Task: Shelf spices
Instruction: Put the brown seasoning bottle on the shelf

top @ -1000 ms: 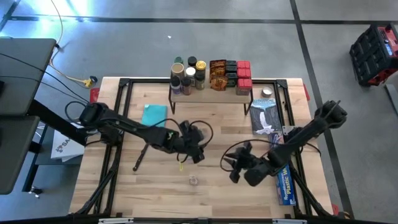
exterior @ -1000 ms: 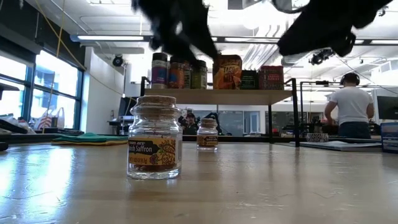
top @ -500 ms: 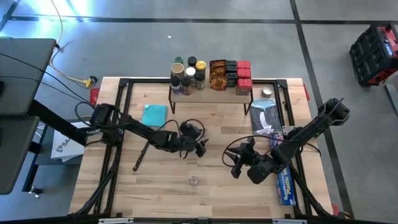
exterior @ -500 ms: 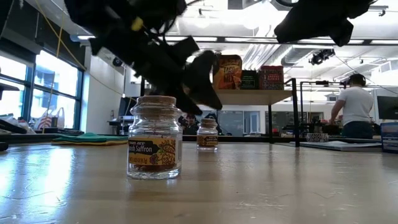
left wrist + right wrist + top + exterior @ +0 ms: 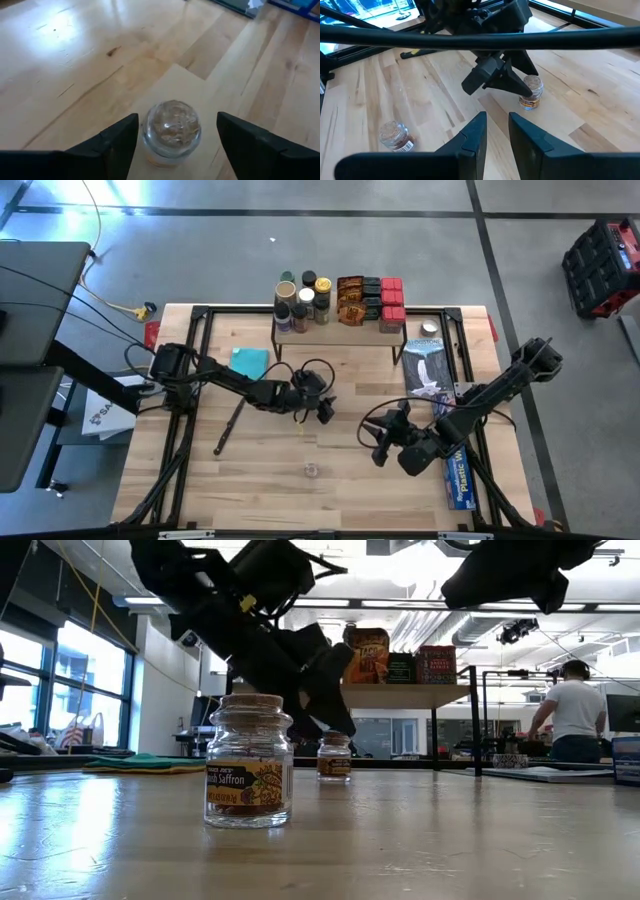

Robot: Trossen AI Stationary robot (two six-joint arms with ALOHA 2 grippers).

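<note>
Workshop floor and ceiling lights are seen behind a pale wooden tabletop (image 5: 200, 480), with the shelf (image 5: 340, 330) at the far edge already loaded with jars, packets and red boxes.

Two small glass jars remain on the table. The farther jar (image 5: 171, 131) is framed by the left gripper (image 5: 177, 145), fingers spread wide on either side, no contact visible yet. In the low view the same jar (image 5: 333, 756) is seen just under the gripper (image 5: 325, 710). The nearer one, a saffron jar (image 5: 248, 762), stands upright, apart from both arms, toward the front edge (image 5: 311, 470).

The right gripper (image 5: 495, 137) is held above the table on the right, fingers close together, nothing between them; the blue plastic-wrap box (image 5: 457, 472) lies just beside that arm.

Handling judgement: the jar is probably light, rigid, smooth glass, so slip and tip-over are the risks; breakage is possible if dropped. Grip is best taken across the round body below the bulbous stopper, not on the stopper itself, which may be loose. Moderate squeeze, jar kept upright for the shelf.
</note>
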